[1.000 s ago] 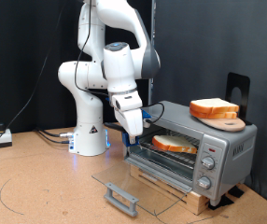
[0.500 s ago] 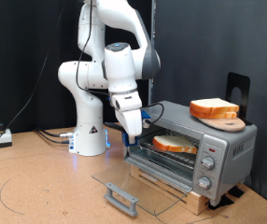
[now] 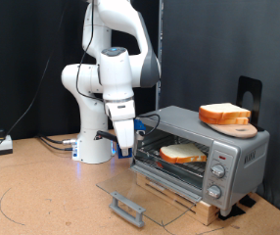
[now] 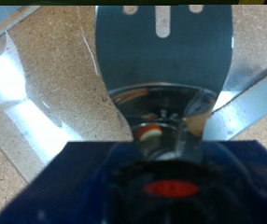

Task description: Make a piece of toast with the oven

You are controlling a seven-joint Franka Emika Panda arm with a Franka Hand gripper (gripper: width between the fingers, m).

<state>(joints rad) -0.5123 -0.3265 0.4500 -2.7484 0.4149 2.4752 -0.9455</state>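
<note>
The silver-grey oven [image 3: 223,162] stands at the exterior view's right with its glass door [image 3: 145,193] dropped open. One piece of toast [image 3: 184,152] lies on the rack inside. Two similar, stacked slices lie on a round wooden board [image 3: 240,127] on top of the oven. My gripper [image 3: 124,142] hangs just to the left of the oven's opening, above the open door. It is shut on a metal spatula [image 4: 166,47], whose flat blade is bare in the wrist view.
The door's grey bar handle [image 3: 127,208] sticks out toward the exterior view's bottom. The robot's white base [image 3: 93,142] stands behind the gripper. Cables [image 3: 52,142] run along the wooden tabletop at the left. A black stand [image 3: 250,93] rises behind the oven.
My gripper has pulled back out of the oven's opening to the exterior view's left and slightly down. The toast stays on the rack inside.
</note>
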